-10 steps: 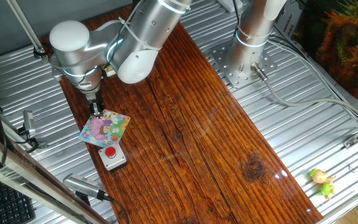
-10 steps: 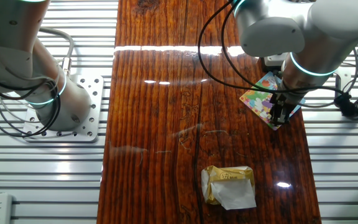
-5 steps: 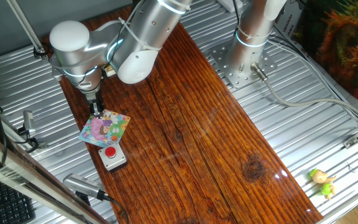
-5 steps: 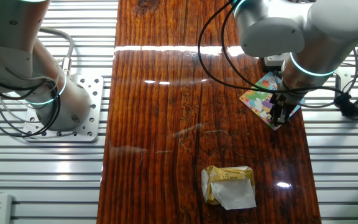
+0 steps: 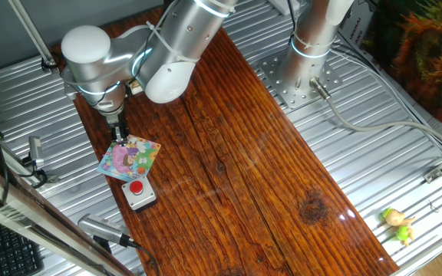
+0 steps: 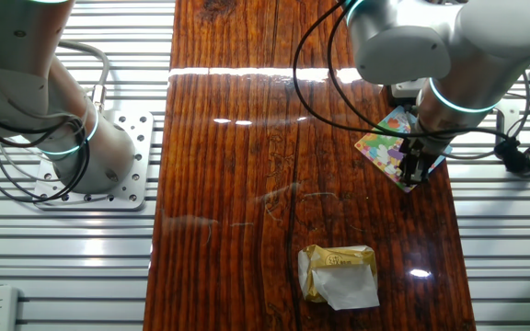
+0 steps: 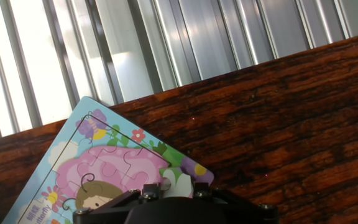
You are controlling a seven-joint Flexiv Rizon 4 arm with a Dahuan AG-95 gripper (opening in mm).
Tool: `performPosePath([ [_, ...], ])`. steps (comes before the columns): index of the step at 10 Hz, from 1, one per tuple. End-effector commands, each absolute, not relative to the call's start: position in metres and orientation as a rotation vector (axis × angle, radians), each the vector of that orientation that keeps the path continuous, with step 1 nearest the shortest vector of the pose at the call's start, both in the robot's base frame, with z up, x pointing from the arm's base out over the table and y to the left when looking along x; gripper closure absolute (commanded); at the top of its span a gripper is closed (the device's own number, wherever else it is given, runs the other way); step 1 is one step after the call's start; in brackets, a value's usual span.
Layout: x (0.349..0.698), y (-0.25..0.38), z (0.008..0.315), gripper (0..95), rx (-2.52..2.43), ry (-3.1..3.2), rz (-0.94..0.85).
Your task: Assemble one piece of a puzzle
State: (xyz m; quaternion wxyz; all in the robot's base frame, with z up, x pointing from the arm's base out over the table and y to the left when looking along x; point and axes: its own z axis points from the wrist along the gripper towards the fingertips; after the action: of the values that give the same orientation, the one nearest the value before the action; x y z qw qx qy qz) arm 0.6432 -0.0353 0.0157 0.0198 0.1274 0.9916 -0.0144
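Our gripper [image 5: 118,136] stands directly over the far edge of the puzzle [image 5: 130,158], which lies flat on the counter [image 5: 236,176]; its fingers are slightly apart.
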Motion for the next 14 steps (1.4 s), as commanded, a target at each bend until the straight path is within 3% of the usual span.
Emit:
performPosePath([
  [1,0.6433,-0.0353,0.0153,95.0,0.392,3.076,-0.046],
  [12,0.6433,-0.0353,0.0155,95.0,0.384,3.072,-0.049],
  [13,0.6433,-0.0353,0.0155,76.0,0.381,3.072,-0.050],
  [14,0.6433,-0.0353,0.0155,76.0,0.381,3.072,-0.049],
])
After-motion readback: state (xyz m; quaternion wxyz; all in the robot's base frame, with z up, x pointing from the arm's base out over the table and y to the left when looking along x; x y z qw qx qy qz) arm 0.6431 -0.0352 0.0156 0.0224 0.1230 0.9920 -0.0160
